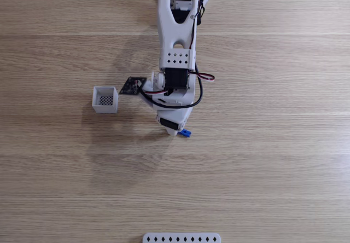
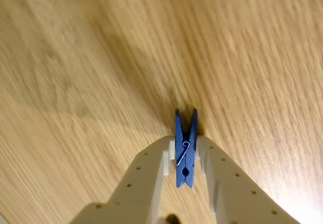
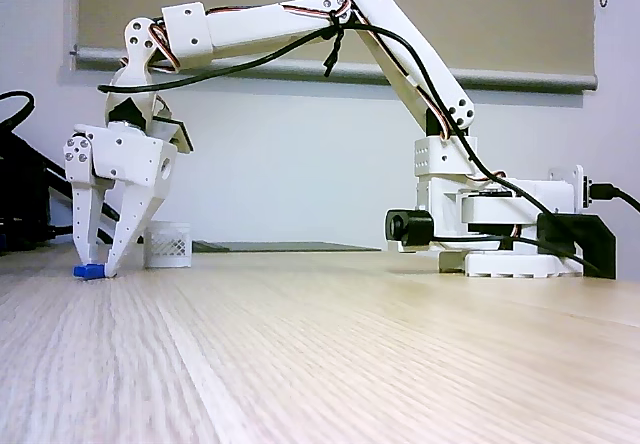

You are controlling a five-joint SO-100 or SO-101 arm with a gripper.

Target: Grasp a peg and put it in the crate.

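The blue peg (image 2: 184, 153) lies on the wooden table, and my gripper (image 2: 185, 144) is shut on it, one white finger pressed against each side. From above, the peg (image 1: 185, 133) pokes out to the right of the gripper (image 1: 176, 132). In the side fixed view the gripper (image 3: 97, 264) points straight down with its tips at the tabletop and the peg (image 3: 90, 271) between them. The white crate (image 1: 104, 109) with its dark mesh bottom stands on the table to the left of the gripper, apart from it. The side view shows the crate (image 3: 167, 245) behind the gripper.
A white strip with diamond holes (image 1: 182, 237) lies at the bottom edge of the top-down view. The arm's base (image 3: 500, 239) stands at the right of the side view, and black cables (image 3: 15, 204) hang at its left edge. Bare wood surrounds the gripper.
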